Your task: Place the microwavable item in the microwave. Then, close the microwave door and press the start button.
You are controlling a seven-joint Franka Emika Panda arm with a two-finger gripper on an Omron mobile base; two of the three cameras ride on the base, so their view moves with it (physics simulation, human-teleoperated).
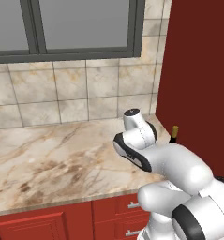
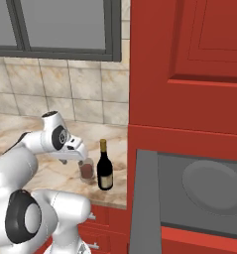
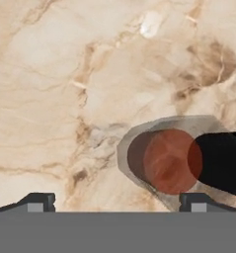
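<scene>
The microwavable item, a small clear tumbler [image 2: 86,171] with reddish-brown contents, stands on the marble counter just left of a dark wine bottle [image 2: 105,169]. My gripper [image 2: 75,159] hangs open right above the tumbler, pointing down, with nothing held. From the hand view I look straight down into the tumbler [image 3: 161,161]. It lies off-centre, near the right fingertip [image 3: 193,203], and the gripper [image 3: 117,204] is apart from it. The microwave [image 2: 209,196] is open, showing its round plate [image 2: 214,186]. The microwave door [image 2: 145,201] is swung out toward me.
The wine bottle [image 3: 221,162] stands almost touching the tumbler on its right; its gold-capped top [image 1: 175,132] peeks past my arm. Red cabinets [image 2: 189,74] rise right of the counter [image 1: 52,159]. A tiled wall and a window lie behind.
</scene>
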